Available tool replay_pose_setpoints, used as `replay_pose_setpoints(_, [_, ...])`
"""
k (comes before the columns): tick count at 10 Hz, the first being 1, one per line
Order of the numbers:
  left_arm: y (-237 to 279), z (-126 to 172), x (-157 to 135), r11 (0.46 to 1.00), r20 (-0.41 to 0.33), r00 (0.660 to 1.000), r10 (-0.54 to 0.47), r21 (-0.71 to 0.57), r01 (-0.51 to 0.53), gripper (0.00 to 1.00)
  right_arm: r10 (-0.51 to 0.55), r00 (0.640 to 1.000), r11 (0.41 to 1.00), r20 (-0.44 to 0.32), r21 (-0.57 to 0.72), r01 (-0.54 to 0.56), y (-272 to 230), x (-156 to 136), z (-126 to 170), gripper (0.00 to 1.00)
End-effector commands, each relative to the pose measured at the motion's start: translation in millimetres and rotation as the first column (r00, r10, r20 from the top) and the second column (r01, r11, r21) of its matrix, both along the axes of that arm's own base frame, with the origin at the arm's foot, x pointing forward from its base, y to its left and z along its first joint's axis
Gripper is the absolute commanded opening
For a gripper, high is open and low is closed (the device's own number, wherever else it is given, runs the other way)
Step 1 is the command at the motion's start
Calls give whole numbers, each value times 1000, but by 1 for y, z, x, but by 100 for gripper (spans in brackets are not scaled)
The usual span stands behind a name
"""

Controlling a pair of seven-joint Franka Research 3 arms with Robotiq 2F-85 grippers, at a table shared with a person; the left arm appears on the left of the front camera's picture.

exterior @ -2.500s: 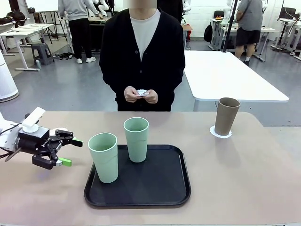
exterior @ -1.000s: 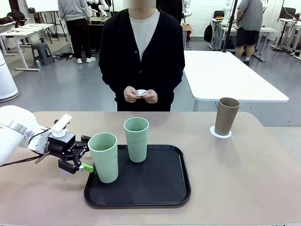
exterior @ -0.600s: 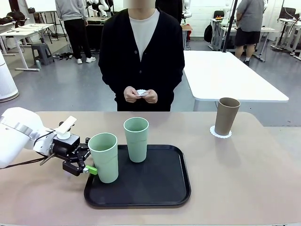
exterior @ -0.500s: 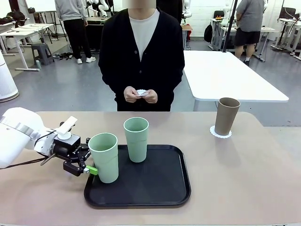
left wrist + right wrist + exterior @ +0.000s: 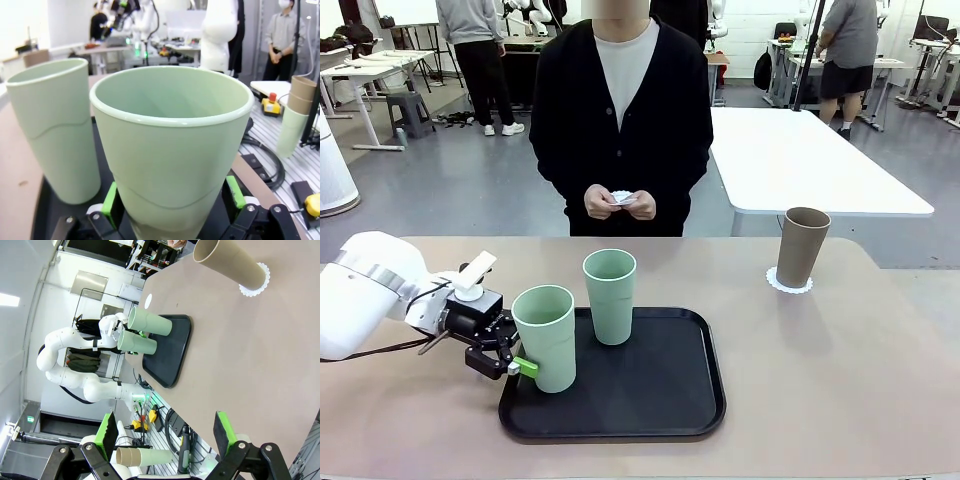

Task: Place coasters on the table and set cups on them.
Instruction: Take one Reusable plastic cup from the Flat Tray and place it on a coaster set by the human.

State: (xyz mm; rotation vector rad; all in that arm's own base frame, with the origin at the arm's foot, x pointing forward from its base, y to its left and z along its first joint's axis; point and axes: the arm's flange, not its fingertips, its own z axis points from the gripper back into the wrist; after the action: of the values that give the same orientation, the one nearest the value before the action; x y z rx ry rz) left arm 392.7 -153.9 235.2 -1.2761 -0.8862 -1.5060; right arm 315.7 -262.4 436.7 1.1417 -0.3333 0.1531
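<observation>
Front view: your left end effector (image 5: pixel 515 345) has slid in across the desk (image 5: pixel 840 360) and now brackets the near mint cup (image 5: pixel 546 338) on the black tray (image 5: pixel 660 400), jaws wide and seemingly not yet clamped, so gripping comes next. That cup is empty. The brown cup (image 5: pixel 803 246) already stands on its coaster (image 5: pixel 775 284), and your right end effector (image 5: pixel 165 432) hangs open, holding nothing.

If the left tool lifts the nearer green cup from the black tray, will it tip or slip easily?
The nearer green cup is tall, narrow-based and looks empty, so it is probably light and could tip if nudged. The left tool straddles it low, near the base, so it may wobble when lifted. Its wall widens upward, which should limit slipping.
</observation>
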Motion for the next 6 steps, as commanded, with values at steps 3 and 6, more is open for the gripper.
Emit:
replay_pose_setpoints(3, [-11, -9, -3, 999, 48, 999, -4, -34, 6, 100, 2, 1000, 1000, 5, 5, -2, 0, 0, 0, 100])
replay_pose_setpoints(6, [-9, -10, -2, 999, 50, 999, -10, -44, 13, 23, 2, 1000, 1000, 5, 5, -2, 0, 0, 0, 100])
